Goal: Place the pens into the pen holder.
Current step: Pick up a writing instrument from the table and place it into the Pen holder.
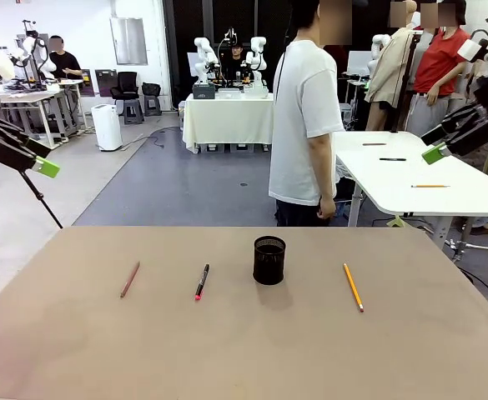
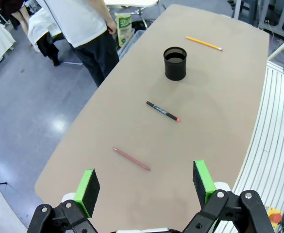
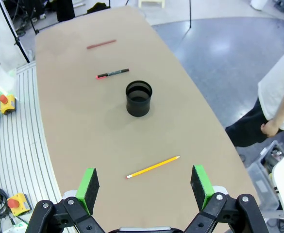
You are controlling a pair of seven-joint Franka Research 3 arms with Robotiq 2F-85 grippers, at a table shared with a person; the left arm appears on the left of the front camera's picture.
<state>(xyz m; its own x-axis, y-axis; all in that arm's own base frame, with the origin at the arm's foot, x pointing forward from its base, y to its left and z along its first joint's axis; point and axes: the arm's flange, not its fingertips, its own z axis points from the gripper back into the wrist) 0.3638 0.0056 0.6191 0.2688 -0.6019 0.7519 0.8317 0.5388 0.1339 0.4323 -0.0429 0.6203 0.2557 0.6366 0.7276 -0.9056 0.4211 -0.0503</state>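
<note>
Left gripper (image 2: 145,184) high above the table's (image 2: 219,145) left end; jaws spread fully wide, green pads (image 2: 87,187) well apart, nothing between them, touching nothing; right gripper (image 3: 144,185) likewise aloft over the right end, jaws fully apart, empty, in contact with nothing.

On the tan table, upright near the middle, the black mesh pen holder (image 1: 269,260), open mouth up, empty inside; to its left, near but not touching, the black pen with a red end (image 1: 202,282), flat on the surface, red end toward the robot; farther left, the dark red pen (image 1: 129,280), also flat, well apart from the holder; to the holder's right, the yellow pen (image 1: 353,287), flat, clear of the holder; all three pens outside the holder.

Beyond the far edge, a person (image 1: 306,125) in a white shirt, standing side-on.
</note>
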